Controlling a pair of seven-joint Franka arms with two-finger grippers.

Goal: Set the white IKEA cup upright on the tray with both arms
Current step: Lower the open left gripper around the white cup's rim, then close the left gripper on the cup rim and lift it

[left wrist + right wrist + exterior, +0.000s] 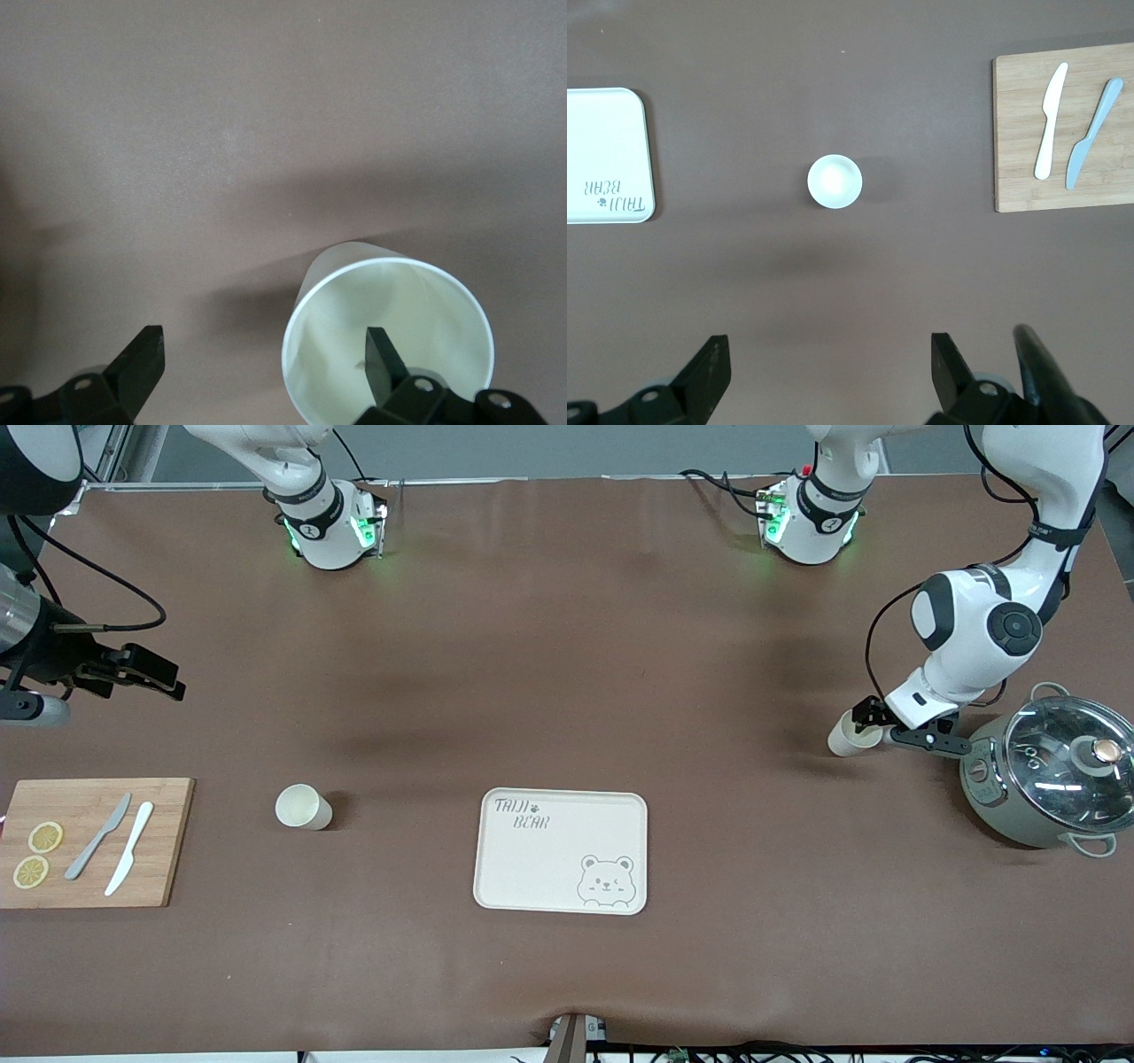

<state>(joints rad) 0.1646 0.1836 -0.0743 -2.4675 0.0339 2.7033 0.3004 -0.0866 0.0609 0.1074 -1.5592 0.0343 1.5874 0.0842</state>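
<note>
The right gripper is seen at the right arm's end of the brown table, raised over bare tabletop, with its black fingers spread and nothing between them. Nearer the front camera at that end, a rectangular bamboo cutting board is laid flat; two yellow lemon slices, a grey plastic knife and a white plastic knife are carried on it.

Beside the board, toward the middle of the table, a white IKEA cup is stood upright on the cloth with its mouth facing up, well apart from the tray. The flat cream rectangular tray, marked with grey "TAIJI BEAR" lettering and a winking bear drawing, is set near the middle of the table with nothing on it.

Toward the left arm's end, a second white cup is stood on the table, farther from the front camera than the tray. The left gripper is lowered at this cup with its fingers spread: one finger is placed inside the cup's mouth and the other outside the wall, not yet pinched. Just beside it, a grey-green cooking pot with a glass lid is placed.
</note>
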